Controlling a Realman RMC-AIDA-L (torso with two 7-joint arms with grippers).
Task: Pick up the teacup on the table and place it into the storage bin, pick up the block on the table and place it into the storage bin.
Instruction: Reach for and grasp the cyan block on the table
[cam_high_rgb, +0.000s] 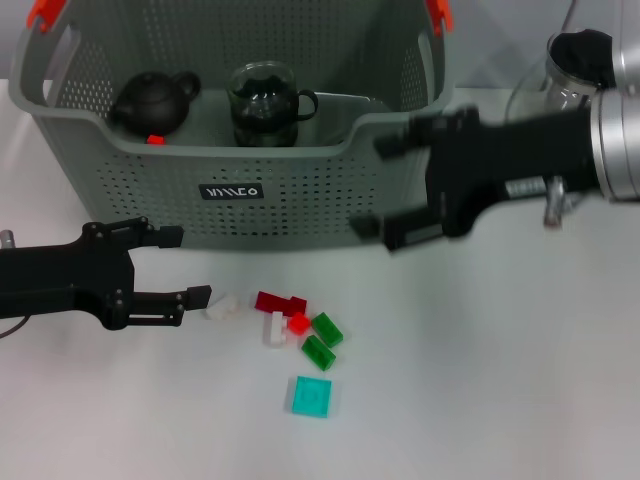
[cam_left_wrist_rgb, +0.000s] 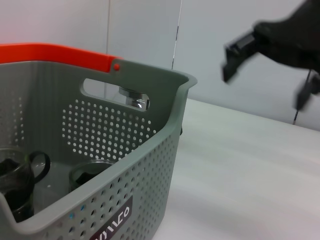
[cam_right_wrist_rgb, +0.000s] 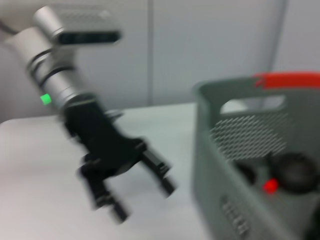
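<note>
The grey perforated storage bin (cam_high_rgb: 300, 190) stands at the back of the table. Inside it a glass teacup (cam_high_rgb: 262, 103) with a dark handle stands upright beside a black teapot (cam_high_rgb: 152, 102). Several small blocks lie on the table in front of the bin: white (cam_high_rgb: 222, 307), dark red (cam_high_rgb: 280, 302), green (cam_high_rgb: 327, 329) and teal (cam_high_rgb: 312, 396) among them. My left gripper (cam_high_rgb: 185, 266) is open, low over the table, just left of the white block. My right gripper (cam_high_rgb: 380, 188) is open and empty, hovering at the bin's front right corner.
A glass jug (cam_high_rgb: 570, 75) with a black lid stands on the table right of the bin, behind my right arm. Orange handle clips (cam_high_rgb: 42, 12) top the bin's ends. The right wrist view shows the left gripper (cam_right_wrist_rgb: 142, 197) beside the bin wall (cam_right_wrist_rgb: 220, 165).
</note>
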